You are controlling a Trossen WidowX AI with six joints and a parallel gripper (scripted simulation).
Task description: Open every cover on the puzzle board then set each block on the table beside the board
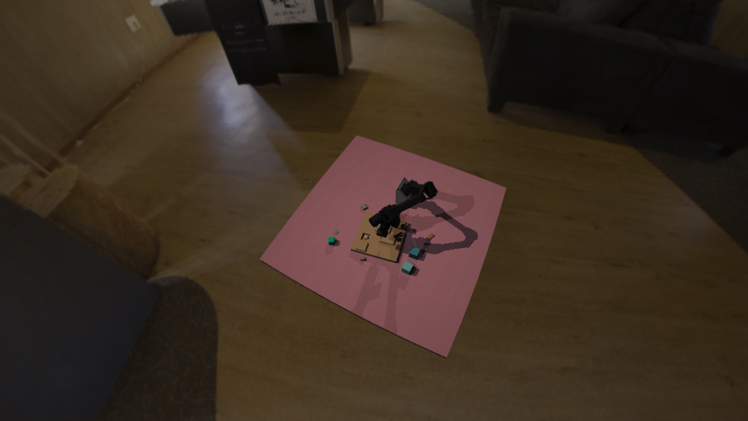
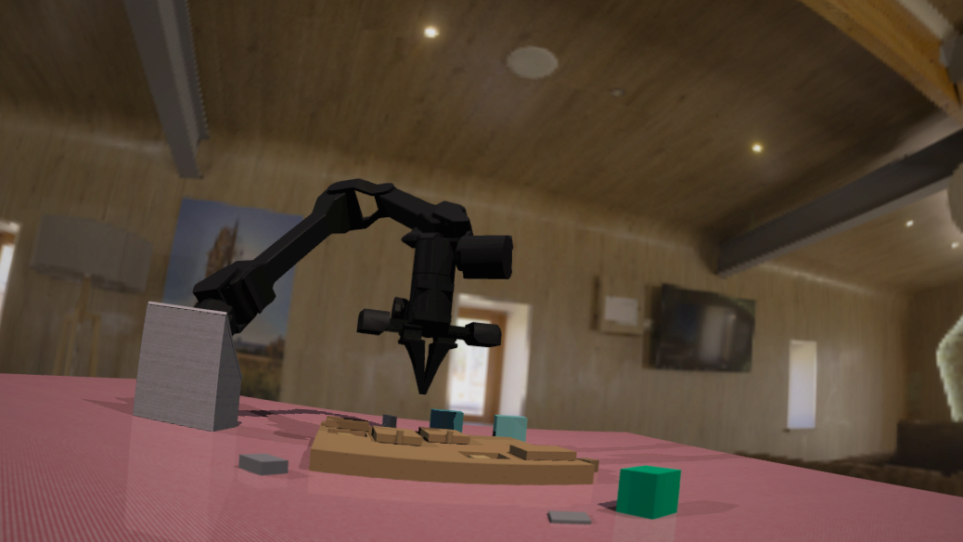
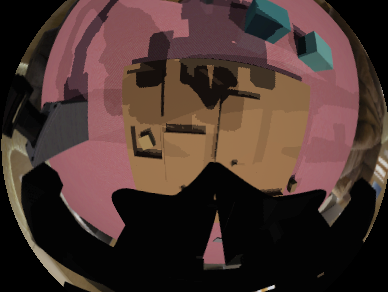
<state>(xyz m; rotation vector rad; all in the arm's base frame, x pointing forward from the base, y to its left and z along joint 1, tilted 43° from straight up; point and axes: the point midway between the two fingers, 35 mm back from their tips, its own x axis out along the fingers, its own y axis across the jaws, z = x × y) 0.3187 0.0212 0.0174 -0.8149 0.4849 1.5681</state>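
Gripper (image 1: 383, 231) (image 2: 422, 391) (image 3: 213, 166) pressed together, nothing held, prob. on cover-opening step; next, drop approx. straight down to board (image 1: 380, 254) (image 2: 444, 468) (image 3: 280, 120) & nudge.

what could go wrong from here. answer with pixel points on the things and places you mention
The tool (image 2: 422, 392) hangs shut right above the puzzle board (image 1: 376, 255) (image 2: 451, 471) (image 3: 265, 145), so dropping further could jab a raised cover (image 2: 397, 435). The dark teal block (image 1: 415, 252) (image 2: 446, 419) (image 3: 267, 21) and the pale teal block (image 1: 408, 267) (image 2: 510, 427) (image 3: 316, 52) stand close together beside the board, so a low sweep there might knock one into the other.
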